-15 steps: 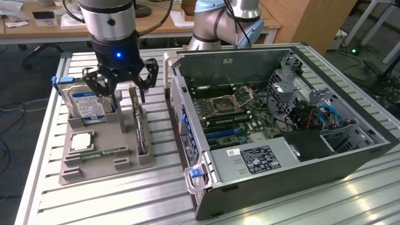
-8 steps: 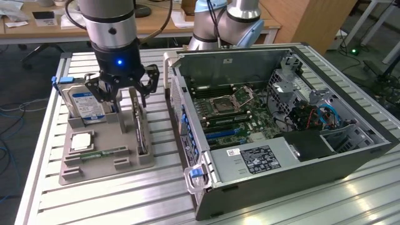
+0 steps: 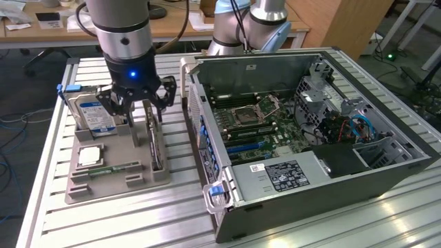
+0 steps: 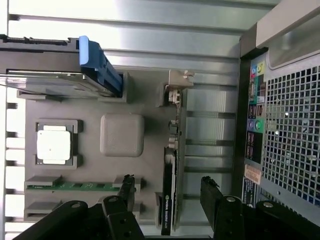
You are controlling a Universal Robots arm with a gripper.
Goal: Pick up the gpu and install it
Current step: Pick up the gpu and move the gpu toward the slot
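Exterior view | gpu [image 3: 156, 149] on edge | long axis alongside case [image 3: 331, 194] | jaws spread

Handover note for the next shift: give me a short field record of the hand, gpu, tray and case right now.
hand: open, over the gpu, a finger on each side
gpu: on edge in the tray, not gripped
tray: also holds hard drive, processor, memory stick
case: open, motherboard exposed, on the exterior view's right of tray

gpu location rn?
Exterior view's left: the gpu stands on edge in the grey holder tray, between the hard drive and the open PC case, directly under the gripper, whose jaws are open.
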